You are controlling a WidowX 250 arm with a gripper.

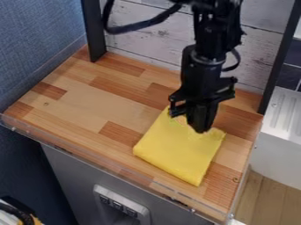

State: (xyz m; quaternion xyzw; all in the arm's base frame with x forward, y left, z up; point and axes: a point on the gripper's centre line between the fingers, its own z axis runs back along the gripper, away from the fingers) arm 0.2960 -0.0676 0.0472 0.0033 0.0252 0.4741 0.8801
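Cloth (pixel 176 149), yellow and seemingly folded, lies on the right part of your wooden counter (pixel 85 103). Your gripper (pixel 202 130) points down at its far edge; you can't tell from here whether it's clenched or released, or if it has hold of any fabric. If it's pressing down, sideways travel could drag or crumple the cloth. A shallow bite might catch just the top layer, letting the folds slip apart.

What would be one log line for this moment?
claw: over cloth's upper part | yellow cloth: folded, flat | surface: wooden counter
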